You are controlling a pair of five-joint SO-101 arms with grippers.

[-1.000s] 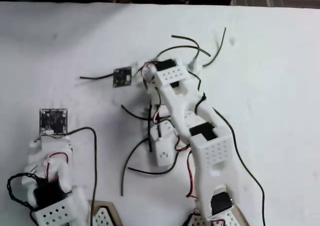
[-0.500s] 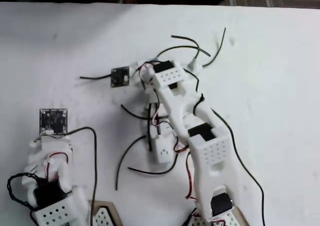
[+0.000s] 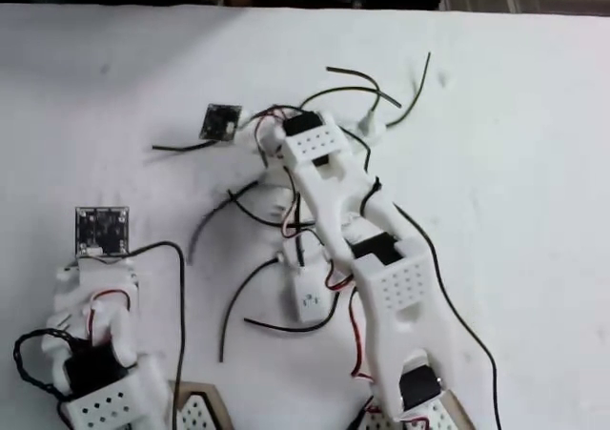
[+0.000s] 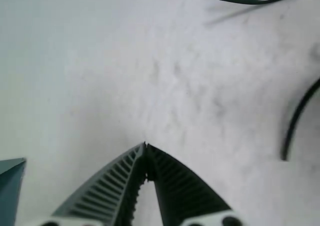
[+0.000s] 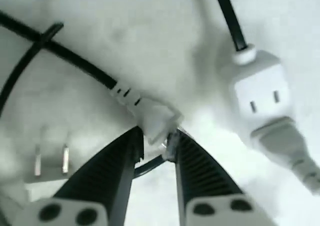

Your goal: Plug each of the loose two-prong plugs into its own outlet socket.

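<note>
White bench [image 3: 534, 163] seen from high up, with black cords [image 3: 227, 320] lying across its middle. The right arm [image 3: 381, 287] stretches over them, and a white plug [image 3: 307, 295] lies just beside it. The left arm [image 3: 95, 296] sits near one corner. From the left wrist, the left gripper [image 4: 145, 147] has its jaws closed, tips touching, above the bench. From the right wrist, the right gripper [image 5: 155, 136] has its jaws pinching a white cord end [image 5: 152, 113]. A white socket [image 5: 260, 88] with two slots lies near on one side, and a two-prong plug [image 5: 64, 160] on the other.
</note>
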